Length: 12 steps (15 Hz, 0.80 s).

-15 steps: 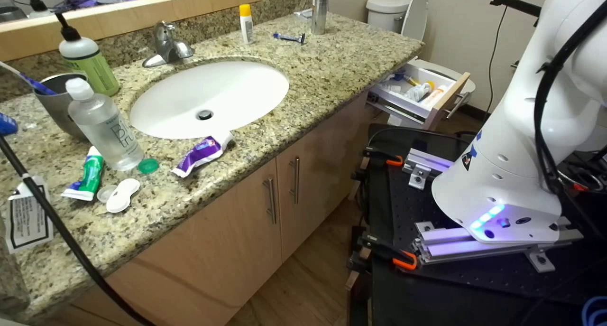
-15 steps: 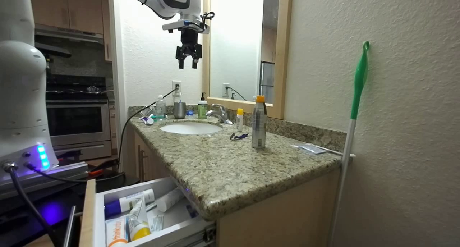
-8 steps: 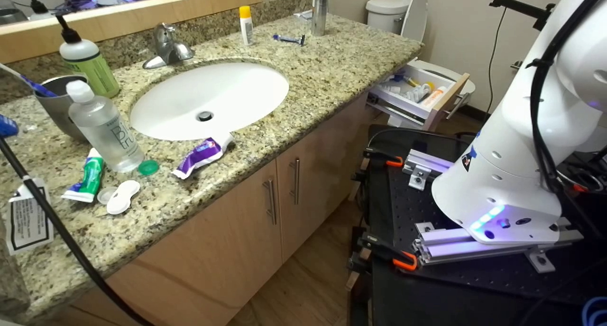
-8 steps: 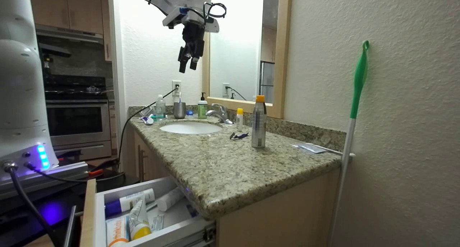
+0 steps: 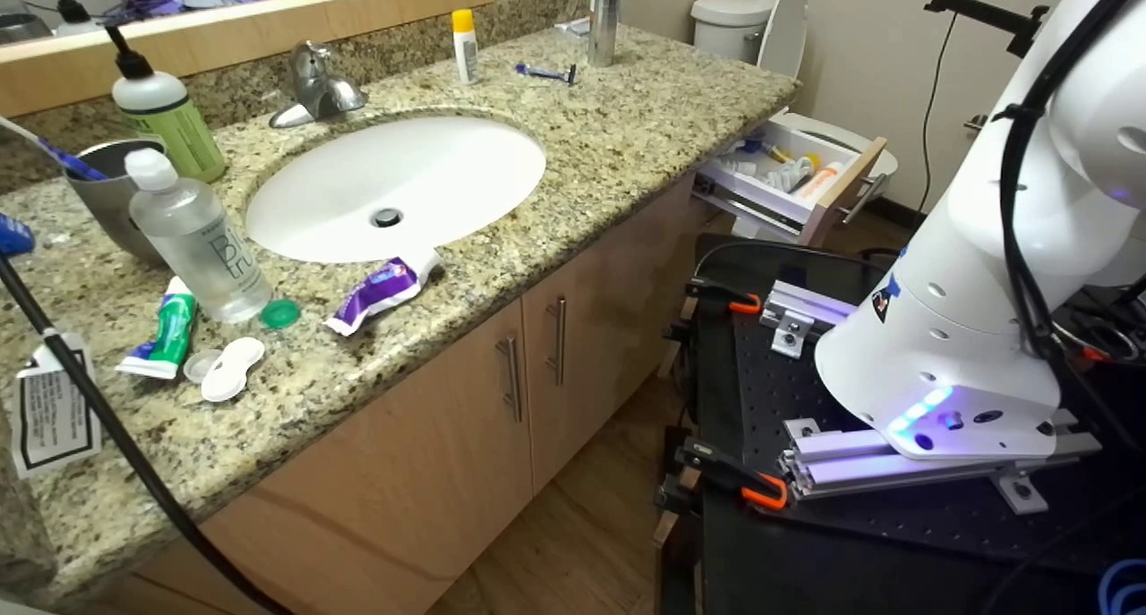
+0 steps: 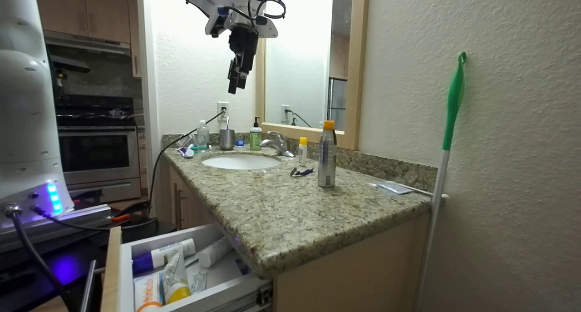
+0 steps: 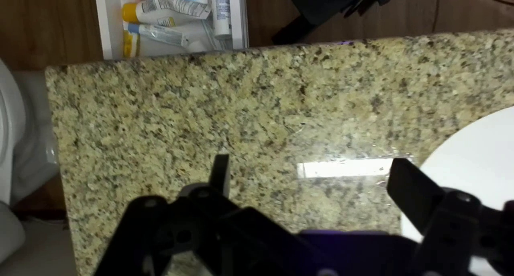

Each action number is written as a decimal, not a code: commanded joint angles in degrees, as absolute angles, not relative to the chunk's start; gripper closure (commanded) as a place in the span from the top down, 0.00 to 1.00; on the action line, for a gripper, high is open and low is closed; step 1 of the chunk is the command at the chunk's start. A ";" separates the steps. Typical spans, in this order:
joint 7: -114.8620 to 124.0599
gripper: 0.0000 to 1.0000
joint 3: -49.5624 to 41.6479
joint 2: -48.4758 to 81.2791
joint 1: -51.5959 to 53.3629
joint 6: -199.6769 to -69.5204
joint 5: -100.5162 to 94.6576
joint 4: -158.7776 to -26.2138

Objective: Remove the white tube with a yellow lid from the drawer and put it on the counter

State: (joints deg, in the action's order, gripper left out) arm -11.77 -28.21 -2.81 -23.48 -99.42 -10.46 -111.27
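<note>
The white tube with a yellow lid point(image 6: 174, 269) lies in the open drawer point(image 6: 211, 298), across other tubes. It shows in the wrist view point(image 7: 170, 7) at the upper left with its yellow lid to the left, and small in an exterior view point(image 5: 788, 175). The drawer also shows in the wrist view point(image 7: 239, 21), partly under the counter edge. The counter point(image 7: 160, 111) fills most of the wrist view. My gripper point(image 7: 310, 163) is open and empty, high above the counter near the sink, well away from the drawer. It also shows in an exterior view point(image 6: 237, 87).
On the counter point(image 5: 645, 105) are a silver spray can point(image 6: 327, 160), a white bottle with yellow cap point(image 5: 466, 51), a razor point(image 6: 302, 171) and the sink point(image 5: 394, 185). In the drawer, an orange-white tube point(image 6: 147, 291) and a purple-capped tube point(image 6: 165, 255) lie beside the tube.
My gripper has turned about its own axis, tilted, come a little nearer that exterior camera and slightly lower. The tube, the drawer and the counter things have not moved.
</note>
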 commanded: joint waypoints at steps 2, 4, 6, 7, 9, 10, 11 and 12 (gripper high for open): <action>-9.98 1.00 -33.94 -0.81 -30.74 -104.70 -8.18 -115.55; -12.34 1.00 -36.91 -3.63 -32.91 -109.43 -5.27 -119.77; -14.53 1.00 -39.24 -5.90 -34.19 -115.49 -2.84 -123.59; -16.28 1.00 -39.96 -7.37 -34.19 -117.23 -1.44 -124.80; -15.47 1.00 -40.66 -4.33 -33.65 -114.60 -2.69 -121.68; -15.56 1.00 -40.90 -5.43 -33.62 -115.13 -2.54 -122.56; -15.55 1.00 -40.89 -6.22 -33.53 -115.25 -2.52 -123.06; -15.55 1.00 -40.84 -6.64 -33.45 -115.29 -2.51 -123.25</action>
